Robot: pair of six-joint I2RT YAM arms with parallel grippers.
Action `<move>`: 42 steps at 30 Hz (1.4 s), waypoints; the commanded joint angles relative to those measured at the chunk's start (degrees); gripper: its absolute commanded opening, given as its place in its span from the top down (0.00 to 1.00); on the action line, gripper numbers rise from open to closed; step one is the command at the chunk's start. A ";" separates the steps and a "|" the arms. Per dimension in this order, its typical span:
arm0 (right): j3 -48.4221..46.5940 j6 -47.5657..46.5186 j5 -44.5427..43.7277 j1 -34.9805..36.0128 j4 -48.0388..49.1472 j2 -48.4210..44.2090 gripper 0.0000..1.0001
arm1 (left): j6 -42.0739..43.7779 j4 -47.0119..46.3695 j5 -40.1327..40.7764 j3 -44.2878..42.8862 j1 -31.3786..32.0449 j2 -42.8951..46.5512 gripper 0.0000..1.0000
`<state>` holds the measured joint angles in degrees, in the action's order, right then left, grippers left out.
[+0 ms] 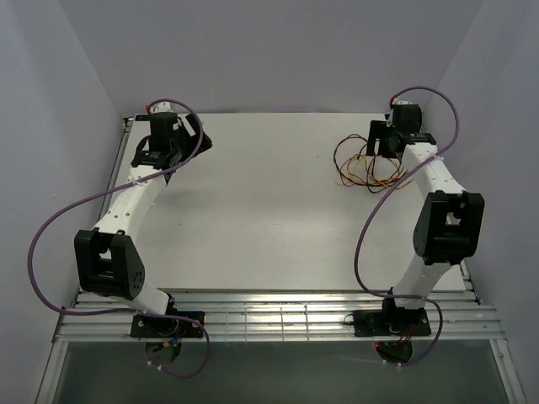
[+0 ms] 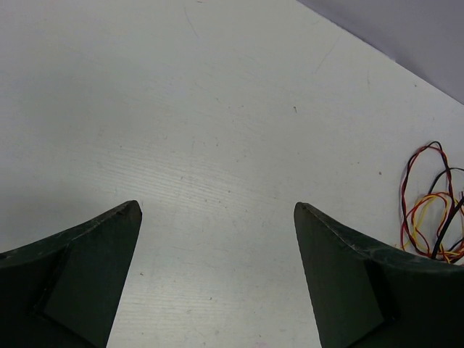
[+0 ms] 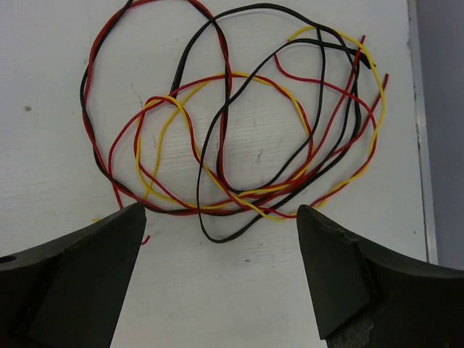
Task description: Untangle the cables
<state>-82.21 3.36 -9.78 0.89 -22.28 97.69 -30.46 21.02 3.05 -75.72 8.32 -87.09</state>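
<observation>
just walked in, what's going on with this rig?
Two arms are working over a white table to untangle a loose pile of thin red, yellow and black cables lying at its far right. The right gripper is open and poised at the edge of the tangle, with nothing held. The left gripper is also open, over bare table at the far left, well away from the cables. The wires all cross and loop over each other.

The cables (image 3: 243, 197) are red, yellow and black. The counter (image 1: 253, 219) is white with faint grey specks. The left gripper (image 2: 217, 206) and right gripper (image 3: 221, 208) are matte black. The walls (image 1: 269, 50) are pale lavender-grey.
</observation>
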 commanded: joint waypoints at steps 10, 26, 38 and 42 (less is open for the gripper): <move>-19.65 -2.04 0.29 -0.09 -2.59 28.25 0.10 | -0.48 2.19 2.66 1.10 -0.06 0.51 0.02; -15.61 -2.21 8.81 -0.09 2.24 31.07 0.85 | -0.92 3.50 6.62 1.10 -0.14 2.01 0.02; -5.51 -7.13 15.76 10.25 6.11 18.43 0.92 | -1.80 3.42 6.01 1.81 -0.05 3.59 0.02; -1.03 -7.84 17.60 17.91 6.02 14.38 0.92 | -2.24 3.24 4.95 2.07 -0.05 3.42 0.02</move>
<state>-85.23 -2.42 3.79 12.19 -17.65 117.32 -32.01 24.40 8.80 -74.30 8.32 -86.46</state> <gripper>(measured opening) 0.113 0.979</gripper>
